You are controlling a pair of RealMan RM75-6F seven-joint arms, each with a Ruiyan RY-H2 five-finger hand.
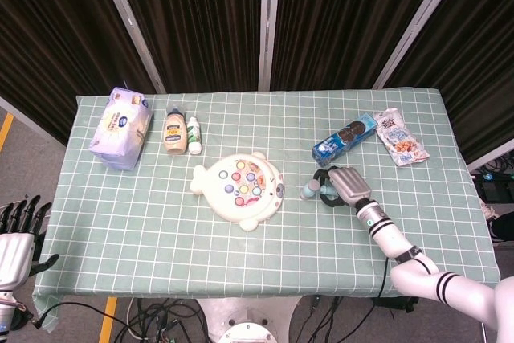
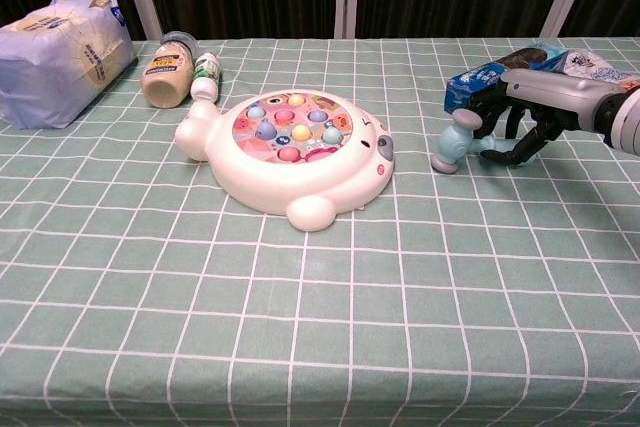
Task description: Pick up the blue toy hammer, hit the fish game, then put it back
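Blue toy hammer (image 2: 455, 141) | gripped by right hand (image 2: 520, 117) | on table (image 2: 300, 297)

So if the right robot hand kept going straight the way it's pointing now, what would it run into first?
The right robot hand already curls around the blue toy hammer's handle. Beyond the hammer, the near end of the blue box lies closest to that line, though depth is hard to judge.

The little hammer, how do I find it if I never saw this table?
Find the big white fish game in the middle of the green checked table. Just to its right lies the blue toy hammer, with the right hand wrapped around its handle. Nothing else there has a round, knobby head.
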